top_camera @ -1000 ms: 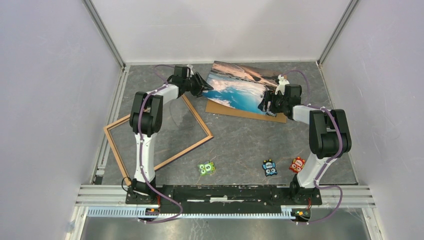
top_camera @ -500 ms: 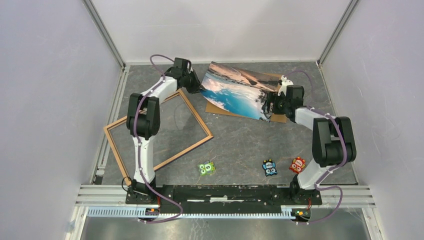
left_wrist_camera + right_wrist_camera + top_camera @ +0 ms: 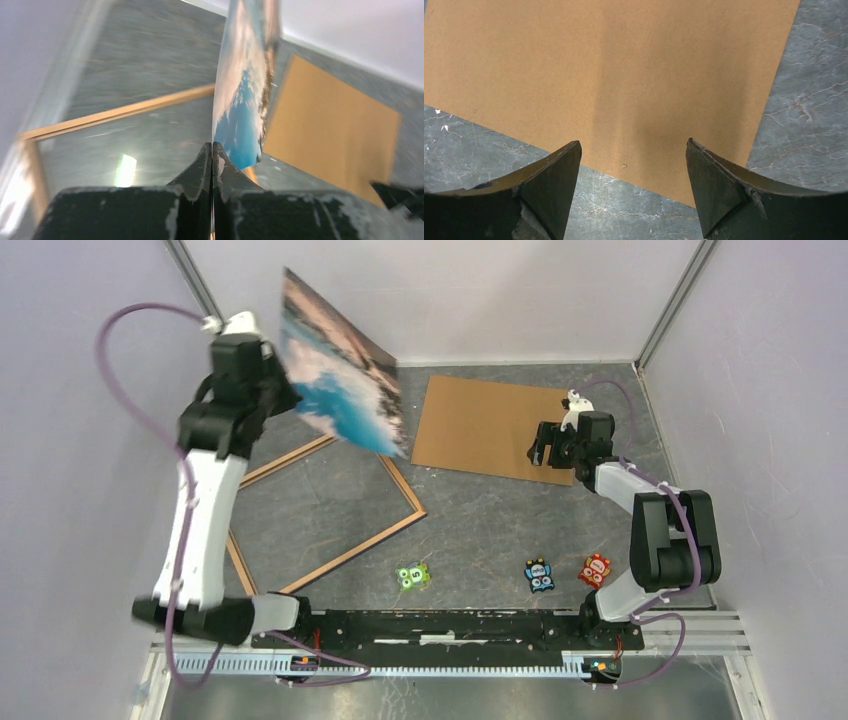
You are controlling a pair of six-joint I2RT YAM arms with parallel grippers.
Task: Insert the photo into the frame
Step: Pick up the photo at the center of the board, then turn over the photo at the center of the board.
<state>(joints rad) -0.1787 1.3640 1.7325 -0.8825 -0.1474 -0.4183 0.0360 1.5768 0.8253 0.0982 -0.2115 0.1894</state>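
Note:
My left gripper (image 3: 272,375) is raised high at the back left, shut on one edge of the photo (image 3: 340,375), which hangs tilted in the air above the frame. In the left wrist view the jaws (image 3: 212,146) pinch the photo (image 3: 240,85) edge-on. The light wood frame (image 3: 345,552) lies flat on the table at the left, below the photo, partly hidden by my left arm. My right gripper (image 3: 548,443) is open and empty, low over the near right edge of the brown backing board (image 3: 480,425); the right wrist view (image 3: 631,145) shows nothing between its fingers.
The brown backing board (image 3: 614,75) lies flat at the back centre-right. Three small toy figures stand near the front: green (image 3: 413,576), blue (image 3: 539,575), red (image 3: 593,569). Pale walls enclose the table on the left, back and right.
My left arm has swung up and to the left, lifting the photo off the backing board and over the frame. My right gripper stays over the board.

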